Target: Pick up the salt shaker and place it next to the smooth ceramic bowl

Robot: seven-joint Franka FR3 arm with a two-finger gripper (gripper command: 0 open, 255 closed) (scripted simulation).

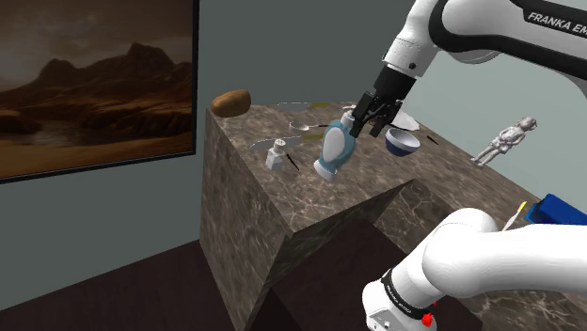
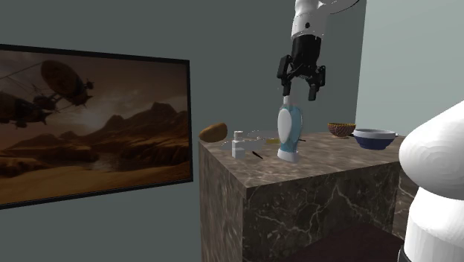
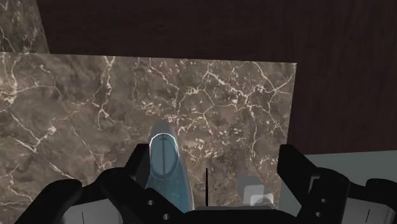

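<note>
Gripper [image 2: 300,93]: I see its fingers spread wide, clasping nothing.
Bottle [image 2: 288,132]: blue and white, on the marble counter [image 2: 327,160], just beneath my gripper.
Bowl [image 2: 374,138]: same counter, apart from shaker.

Dim, flat indoor light on all my feeds, with the white arm the brightest thing in frame.
In the shoulder view the arm [image 1: 489,254] at five o'clock glows pale against the grey-green wall [image 1: 282,47]. The top of the counter [image 1: 310,193] takes a soft light from above, while its side faces drop into deep brown shade, darkest in the wedge at six o'clock. The floor [image 1: 94,291] at seven o'clock is nearly black, and the painting [image 1: 94,85] at nine o'clock looks murky. On the wrist feed I see the gripper [image 3: 213,159] as a black mass at six o'clock with faint grey edges, and the counter's veins read pale.
</note>
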